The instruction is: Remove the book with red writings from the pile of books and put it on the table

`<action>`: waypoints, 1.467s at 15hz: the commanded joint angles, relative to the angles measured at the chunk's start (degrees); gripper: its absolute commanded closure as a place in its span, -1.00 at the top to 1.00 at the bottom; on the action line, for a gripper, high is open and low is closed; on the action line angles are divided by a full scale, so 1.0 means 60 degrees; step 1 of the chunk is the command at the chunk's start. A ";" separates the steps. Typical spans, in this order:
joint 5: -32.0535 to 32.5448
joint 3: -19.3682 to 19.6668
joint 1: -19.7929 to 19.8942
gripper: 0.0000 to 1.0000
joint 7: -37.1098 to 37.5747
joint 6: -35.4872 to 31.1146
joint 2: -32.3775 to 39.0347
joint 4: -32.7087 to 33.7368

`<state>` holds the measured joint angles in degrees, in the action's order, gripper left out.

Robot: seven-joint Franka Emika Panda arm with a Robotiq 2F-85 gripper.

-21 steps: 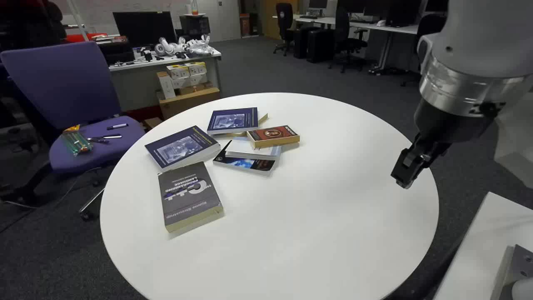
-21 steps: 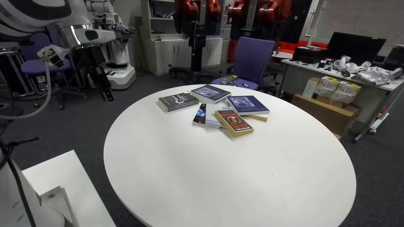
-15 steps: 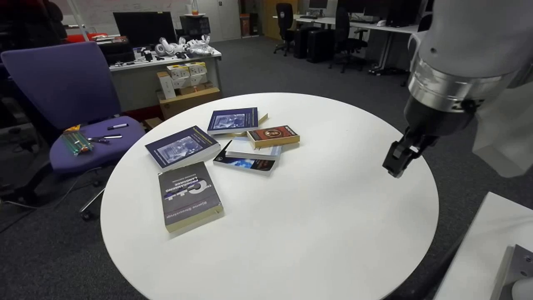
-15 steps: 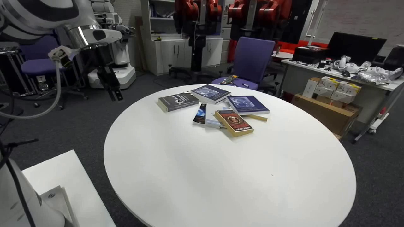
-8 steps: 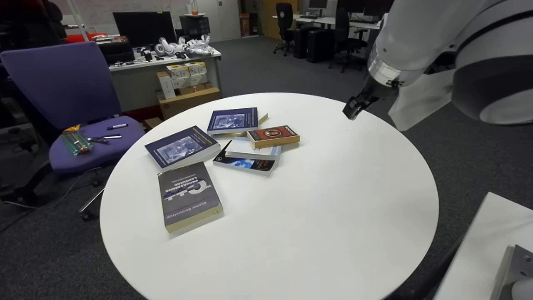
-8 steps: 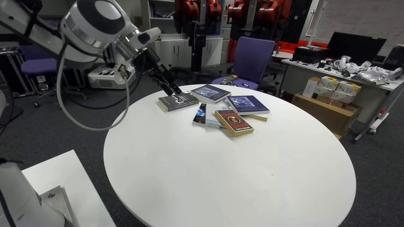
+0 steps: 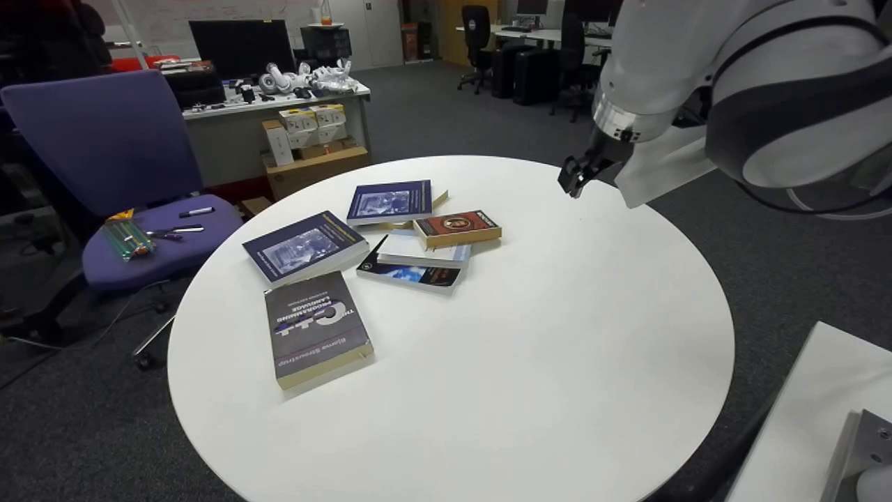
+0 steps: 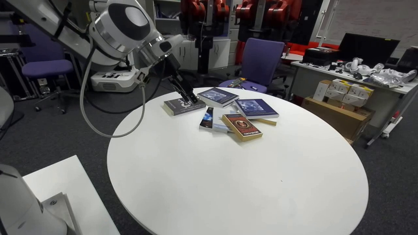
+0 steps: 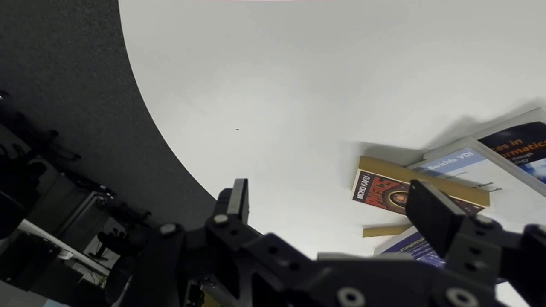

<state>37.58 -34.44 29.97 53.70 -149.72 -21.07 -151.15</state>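
A small paperback with red lettering on its dark red cover and tan page edges [image 7: 457, 226] lies on the pile, partly on a white booklet [image 7: 419, 245]. It shows in both exterior views [image 8: 242, 125] and in the wrist view [image 9: 381, 192], where a finger covers part of it. The white round table [image 8: 225, 182] carries the books. My gripper [image 7: 570, 183] is in the air over the far side of the table, apart from all books. In the wrist view the gripper [image 9: 328, 186] has its fingers wide apart with nothing between them. It also shows in an exterior view [image 8: 192, 99].
A black and blue book [image 7: 414, 273] lies under the white booklet. A blue book [image 7: 390, 199] lies on a tan-edged one beside the paperback. Another blue book [image 7: 305, 244] and a thick grey book [image 7: 317, 324] lie farther along. A purple chair [image 7: 164, 230] stands beside the table.
My gripper has swung from the table's edge beside the robot base inward over the table, toward the far side in an exterior view. The books have not moved.
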 commanded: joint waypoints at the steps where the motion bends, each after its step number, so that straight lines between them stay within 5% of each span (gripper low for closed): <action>1: 0.0000 -0.0010 0.0000 1.00 0.0002 0.0000 0.0000 0.0000; 6: 0.0696 -0.0871 0.0803 1.00 0.1947 0.0209 0.0632 0.0673; 10: 0.4255 -0.3468 0.3560 1.00 0.4544 0.0157 0.0759 0.1543; 12: 0.5648 -0.4141 0.4296 1.00 0.5662 0.0737 0.2183 0.2299; 15: 0.4738 -0.4968 0.5289 1.00 0.5001 0.0613 0.3701 0.2741; 18: 0.4482 -0.4703 0.5267 1.00 0.4640 0.0858 0.5317 0.3293; 22: 0.3553 -0.3452 0.4223 1.00 0.3838 0.1373 0.7498 0.4717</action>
<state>62.87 -59.47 59.75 81.63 -145.21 12.59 -131.12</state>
